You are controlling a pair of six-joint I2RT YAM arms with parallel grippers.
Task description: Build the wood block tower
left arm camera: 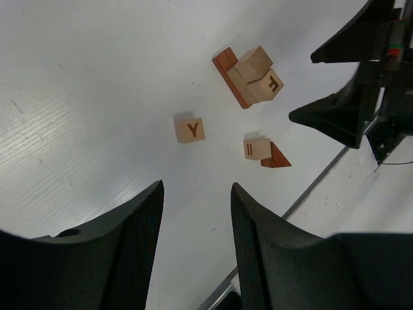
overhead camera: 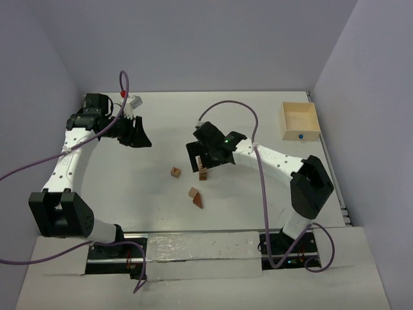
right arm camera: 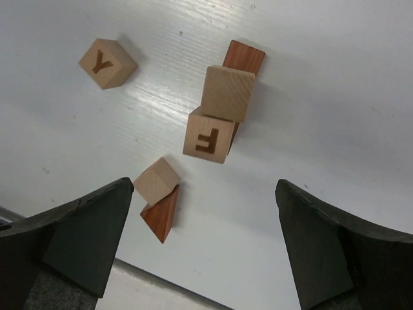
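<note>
The small tower [overhead camera: 202, 172] stands at the table's middle. In the right wrist view it is a tan F cube [right arm camera: 210, 134] with a plain tan block [right arm camera: 227, 93] on top and a reddish-brown bar [right arm camera: 243, 59] against its far side. A tan Y cube [right arm camera: 106, 62] lies apart to the left. A tan cube [right arm camera: 157, 181] touches a reddish-brown wedge [right arm camera: 161, 212]. My right gripper [right arm camera: 206, 239] is open and empty, just above the tower [overhead camera: 208, 155]. My left gripper [left arm camera: 197, 188] is open and empty, far to the left [overhead camera: 137, 134].
An open light-wood box [overhead camera: 300, 121] with a small blue dot on its front wall stands at the far right. The left wrist view shows the Y cube [left arm camera: 190, 129], the tower [left arm camera: 255, 81], the cube and wedge [left arm camera: 264, 152], and the right gripper's black fingers [left arm camera: 335, 123].
</note>
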